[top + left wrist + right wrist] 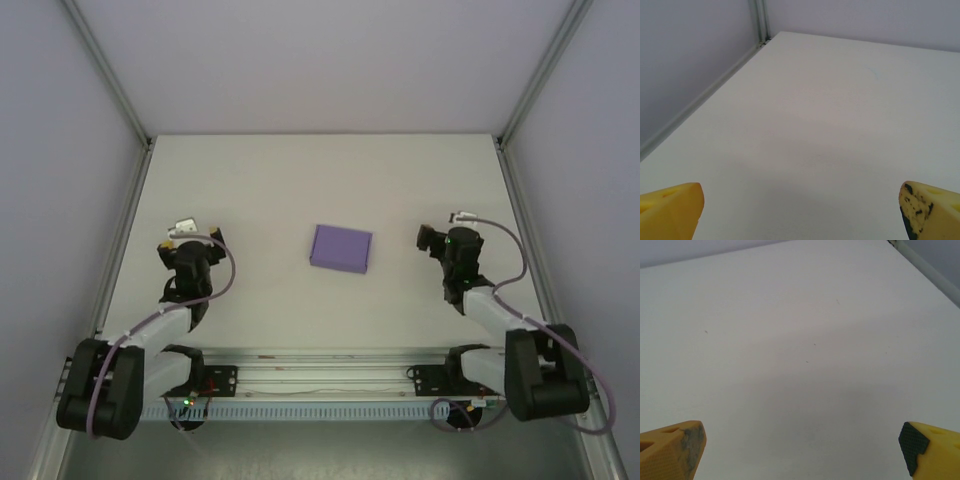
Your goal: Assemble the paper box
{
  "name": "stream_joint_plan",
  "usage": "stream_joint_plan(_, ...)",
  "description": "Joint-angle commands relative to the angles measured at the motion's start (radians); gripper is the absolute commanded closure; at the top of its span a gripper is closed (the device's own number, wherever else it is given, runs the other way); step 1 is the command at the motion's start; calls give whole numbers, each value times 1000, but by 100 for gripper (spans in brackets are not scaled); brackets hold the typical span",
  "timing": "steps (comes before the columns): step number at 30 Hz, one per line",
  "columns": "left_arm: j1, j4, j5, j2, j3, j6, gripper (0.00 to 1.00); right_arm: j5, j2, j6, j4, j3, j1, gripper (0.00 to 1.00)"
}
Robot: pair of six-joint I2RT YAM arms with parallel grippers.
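Though each wrist view cuts off the yellow fingertips (670,212) at its bottom corners, the left gripper (801,212) and right gripper (801,450) are open wide, holding nothing. The purple paper box (341,247) sits between them on the table (260,180).

Paper box (340,247) matt lavender paper; table (300,180) smooth matt white; corner rails (110,70) dull metal.

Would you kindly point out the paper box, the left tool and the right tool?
paper box (341,247), top external view, middle of its purple top.
left tool (801,212), left wrist view, midway between its yellow fingertips.
right tool (801,452), right wrist view, midway between its yellow fingertips.
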Motion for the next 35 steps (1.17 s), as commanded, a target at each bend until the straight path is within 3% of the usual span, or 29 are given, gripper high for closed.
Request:
stream_joint_plan(1,26,218,24,65,-27,20,0,40,91,26,299,-34,-26,0)
stream_joint_plan(4,36,292,68,123,-24,14,0,33,149,-1,389,-27,-53,0)
stream_joint_plan(6,42,365,99,156,-32,40,0,-47,209,19,409,-19,-97,0)
stream_joint_plan(9,54,432,122,199,-37,75,0,-84,372,33,653,-47,-118,0)
stream_joint_plan(11,91,636,131,335,-74,46,0,-97,299,19,352,42,-118,0)
stream_joint_plan(13,127,862,183,511,-67,59,0,-84,339,35,434,35,-119,0)
stream_joint_plan(14,131,694,212,452,-38,41,0,-47,334,52,432,32,-122,0)
stream_joint_plan(15,137,423,222,367,34,10,0,-27,330,53,384,52,-123,0)
stream_joint_plan(17,136,549,282,465,54,73,0,-27,331,51,392,48,-120,0)
stream_joint_plan(19,135,354,294,405,102,55,0,-29,327,51,388,48,-121,0)
stream_joint_plan(21,133,523,286,453,59,70,0,-29,328,50,393,45,-121,0)
stream_joint_plan(23,133,392,276,414,93,53,0,-31,326,50,388,46,-121,0)
stream_joint_plan(25,132,479,276,438,70,63,0,-31,327,50,391,45,-121,0)
stream_joint_plan(27,132,416,276,421,86,58,0,-32,326,49,391,46,-120,0)
stream_joint_plan(35,129,424,273,422,84,62,0,-40,327,46,386,48,-121,0)
